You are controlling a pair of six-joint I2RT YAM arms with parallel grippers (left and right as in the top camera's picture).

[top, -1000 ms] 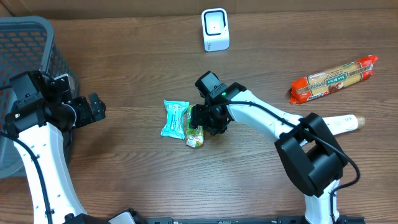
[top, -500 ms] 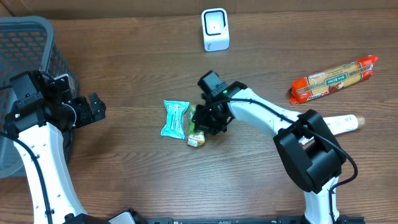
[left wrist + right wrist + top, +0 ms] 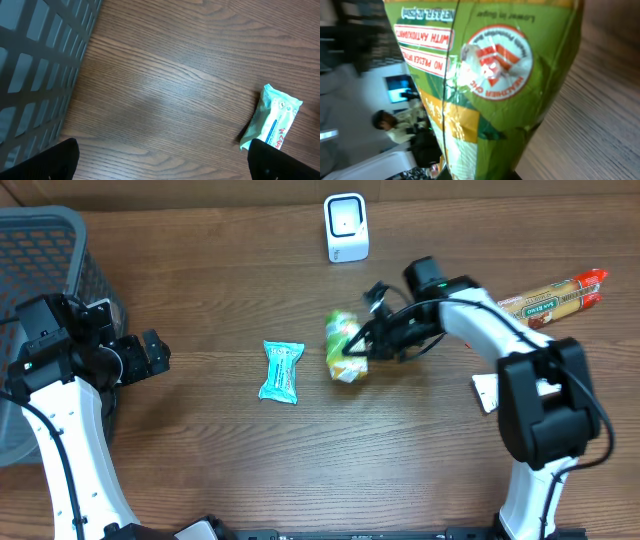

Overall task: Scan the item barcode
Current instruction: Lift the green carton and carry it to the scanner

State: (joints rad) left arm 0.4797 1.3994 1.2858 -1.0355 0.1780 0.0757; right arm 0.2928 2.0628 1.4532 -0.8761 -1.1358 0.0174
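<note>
The right gripper (image 3: 366, 346) is clamped on the crinkly green plastic snack packet (image 3: 343, 347), holding it apart from the white boxy scanner (image 3: 346, 227). The left gripper (image 3: 152, 356) gapes wide beside the grey mesh basket (image 3: 40, 240).

Overhead top-down, L wrist shares teal pkt (image 3: 276, 116), R wrist close-up

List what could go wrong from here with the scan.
1. The right gripper pinches the green pouch at one edge; the soft film could slip or sag.
2. No barcode shows on the face in the right wrist view, so the wrong side may end up facing the white scanner.
3. That scanner is small and upright; a low swing might topple it.
</note>
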